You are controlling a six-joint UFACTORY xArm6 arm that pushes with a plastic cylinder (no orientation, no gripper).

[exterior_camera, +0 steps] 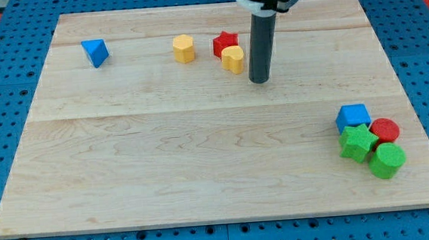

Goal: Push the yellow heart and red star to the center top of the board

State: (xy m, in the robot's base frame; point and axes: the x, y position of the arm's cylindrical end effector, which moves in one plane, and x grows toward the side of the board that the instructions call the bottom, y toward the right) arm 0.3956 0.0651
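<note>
The yellow heart (pixel 233 59) lies near the top centre of the wooden board (pixel 201 151), touching the red star (pixel 224 42) just above and left of it. My tip (pixel 259 80) stands on the board just right of the yellow heart and slightly below it, with a small gap between them. The dark rod rises from the tip to the arm at the view's top.
A yellow hexagon (pixel 184 48) lies left of the red star. A blue triangle (pixel 95 52) sits at the top left. At the lower right a blue cube (pixel 352 117), red cylinder (pixel 385 130), green star (pixel 358 142) and green cylinder (pixel 387 160) are clustered.
</note>
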